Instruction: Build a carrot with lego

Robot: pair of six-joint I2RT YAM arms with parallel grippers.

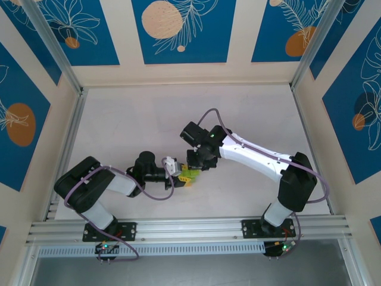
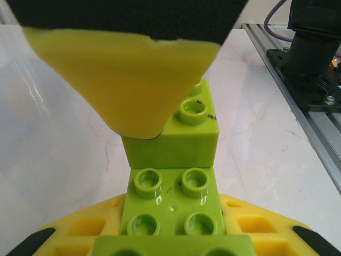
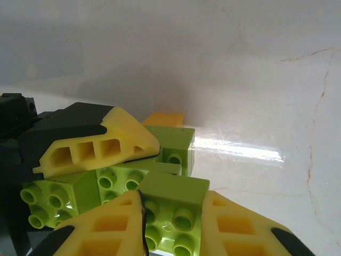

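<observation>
We see the left gripper [image 1: 181, 171] and right gripper [image 1: 196, 166] both clamped on the carrot [image 1: 189, 175], at the table's [image 1: 131, 119] near middle.
From above its axis is unclear; left wrist: green bricks [image 2: 170, 205] run straight away, studs up; right wrist: fingers [image 3: 240, 224] pinch one brick [image 3: 173, 208].

Robot lab cell; aluminium rails [image 1: 190, 227], blue printed panels [image 1: 205, 36], white tabletop [image 1: 137, 119].

The carrot [image 1: 189, 174] is a cluster of lime-green bricks [image 2: 173, 208] with round studs, stepped 1 upon another, near the table's middle. It is pinched from both ends, 1 green brick between the left gripper's [image 2: 170, 234] pads and another [image 3: 176, 205] in the right gripper [image 3: 173, 229]. An orange brick [image 3: 165, 119] shows just behind the green ones.
</observation>
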